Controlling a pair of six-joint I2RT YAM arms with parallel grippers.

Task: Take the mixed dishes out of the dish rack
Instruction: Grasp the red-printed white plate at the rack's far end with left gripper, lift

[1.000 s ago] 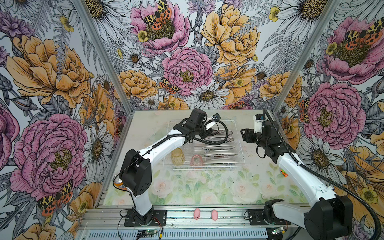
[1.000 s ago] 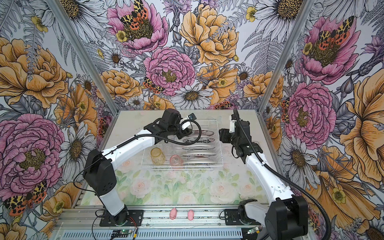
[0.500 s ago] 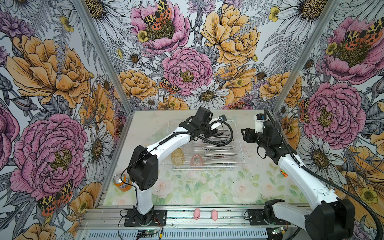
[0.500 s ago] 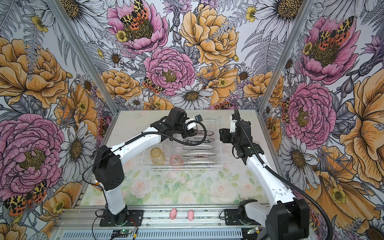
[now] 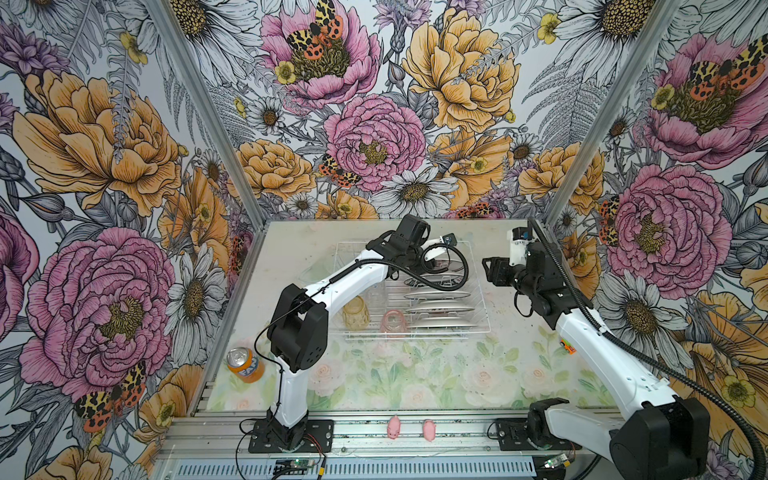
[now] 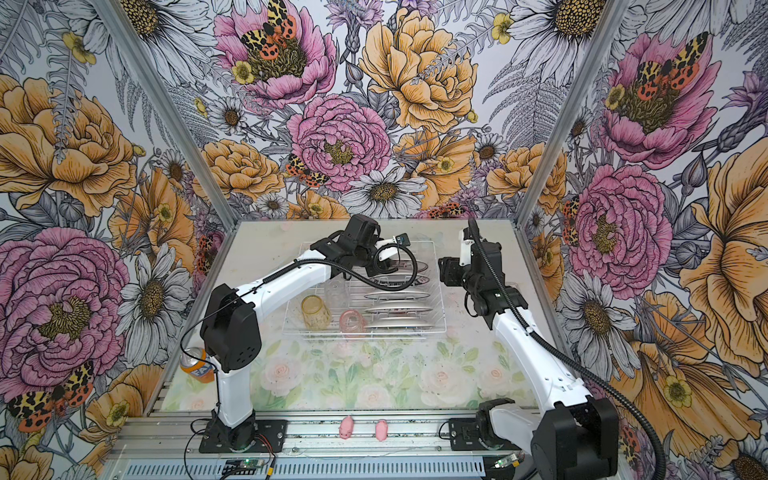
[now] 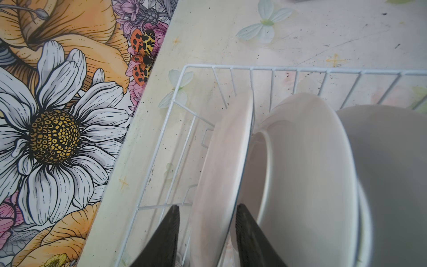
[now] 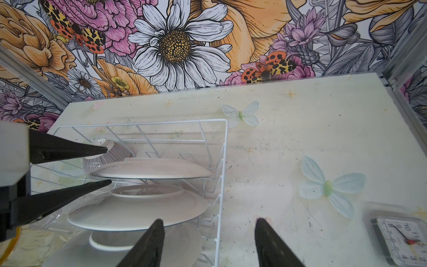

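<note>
On the far half of the worktop (image 5: 415,382): the white wire dish rack (image 5: 440,332). Carries 5 plates (image 5: 440,309) standing on edge in a row along its right part, in both top views. Carries too, left of that row, an amber tumbler (image 5: 356,312), a pink tumbler (image 5: 393,321) just beside it and a clear tumbler (image 5: 376,294) behind those 2; upright or tipped, cannot tell.

Reaches the left end effector (image 7: 207,206) over the rack's far end and straddles the far plate (image 7: 221,161), last of the row, by the rack's back wall. Sets 1 of the fingers (image 7: 251,240) close against the rim, in the gap toward the next plate; leaves the other finger a little clear of the plate's back. Jaws apart, not yet clamped on the plate, which stands upright in its slot. Shows, in the right wrist view, the ribbed bowl (image 8: 115,157) just behind that plate, inside the rack.

Holds the right end effector (image 8: 209,220) just outside the rack's right wall, level with the far plates, jaws wide, nothing between them, touching nothing.

Elsewhere on the worktop: a small clock (image 8: 402,240) right of the rack, an orange soda can (image 5: 245,365) at the near left corner, a toy car (image 5: 567,345) beside the right arm. On the metal rail in front: 2 pink pig figures (image 5: 393,427).
</note>
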